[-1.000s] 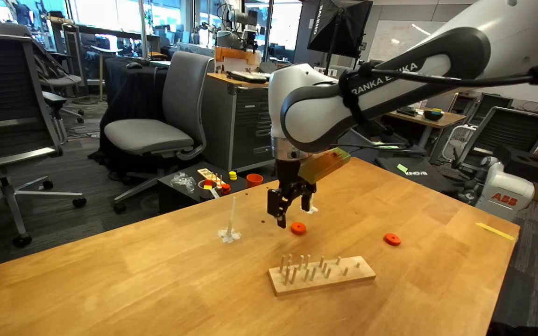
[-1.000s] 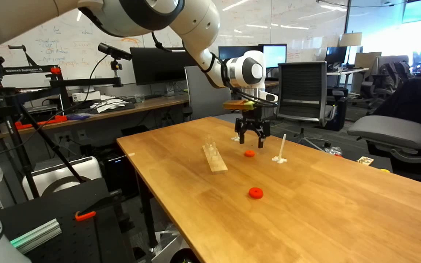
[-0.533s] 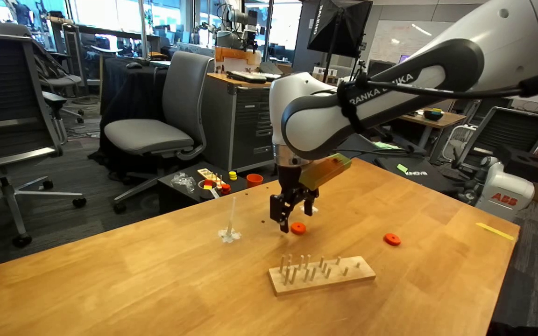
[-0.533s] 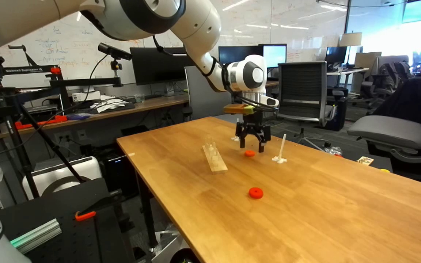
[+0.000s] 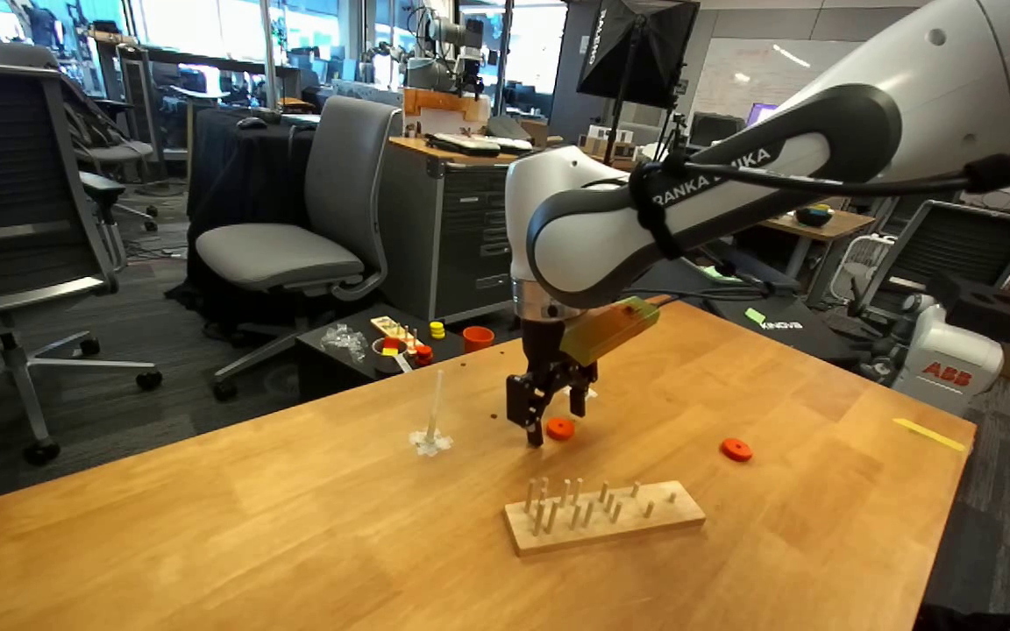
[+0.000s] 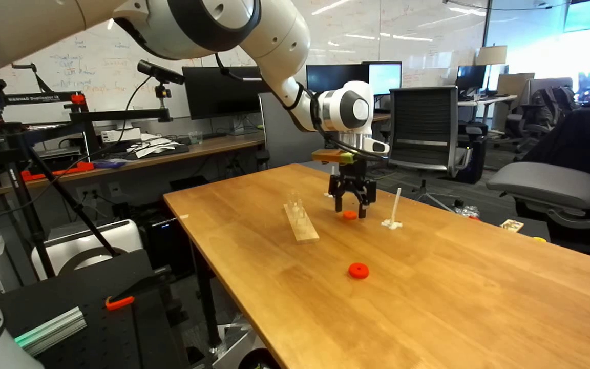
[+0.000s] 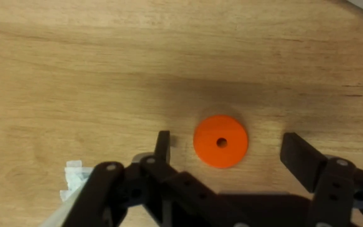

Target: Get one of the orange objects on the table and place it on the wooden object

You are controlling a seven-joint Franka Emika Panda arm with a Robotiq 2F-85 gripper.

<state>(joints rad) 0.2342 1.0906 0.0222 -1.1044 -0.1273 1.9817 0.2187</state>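
Observation:
A small orange disc with a centre hole lies flat on the table in both exterior views [image 5: 560, 429] [image 6: 350, 216] and in the wrist view [image 7: 221, 157]. My gripper [image 5: 556, 424] is open and low over it, with the fingertips close to the table. In the wrist view the open jaws [image 7: 226, 141] stand on either side of the disc, with a gap on both sides. A redder disc [image 5: 736, 450] lies apart from it, also in an exterior view [image 6: 359, 270]. The pale wooden block with upright pegs [image 5: 680, 508] lies nearby, and also shows in an exterior view [image 6: 305, 236].
A thin upright stick [image 5: 434, 412] is taped to the table near the gripper; it also shows in an exterior view [image 6: 395, 207]. White tape [image 7: 74, 176] shows at lower left in the wrist view. Another taped stick [image 6: 330, 195] stands behind the gripper.
My gripper has come down toward the table, so its open fingers are now at either side of the orange disc. The discs and the wooden block have not moved.

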